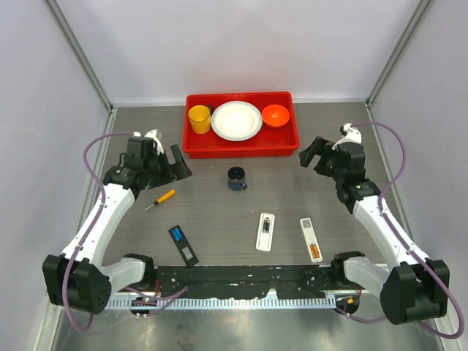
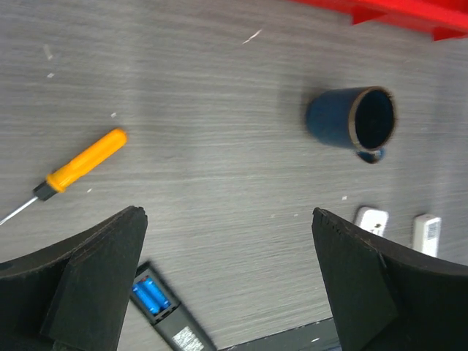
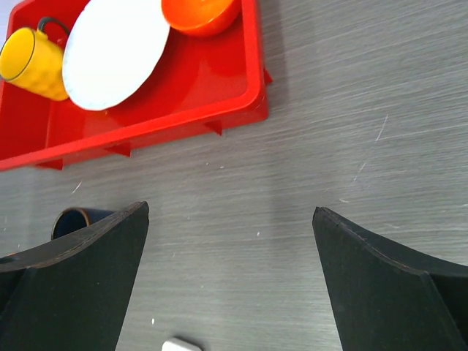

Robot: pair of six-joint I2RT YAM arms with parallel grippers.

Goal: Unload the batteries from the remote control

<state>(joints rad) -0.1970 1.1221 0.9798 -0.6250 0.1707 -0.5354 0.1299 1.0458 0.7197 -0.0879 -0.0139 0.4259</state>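
The left pincer (image 2: 227,219) hangs above the grey table (image 1: 219,212) with its black jaws wide apart and nothing between them; the right pincer (image 3: 230,212) is likewise spread and holds nothing. Between the two arms stands a dark blue mug (image 1: 237,178), its inside in shadow. Behind it, at the far edge, sits a red rectangular plastic tray (image 1: 241,151) holding a yellow cup (image 1: 199,118) at its left end, a round white plate (image 1: 236,120) in the middle and an orange bowl (image 1: 276,115) at the right. Below the left pincer and towards the arm bases lies a black rectangular remote control (image 1: 183,244) with its back compartment uncovered, two bright blue batteries (image 2: 150,295) side by side inside it, well apart from the jaws. An orange-handled screwdriver (image 1: 162,198) lies between that remote and the left pincer. Two white remotes (image 1: 265,231) (image 1: 311,239) lie nearer the right arm; the first shows a dark open slot, its contents too small to tell.
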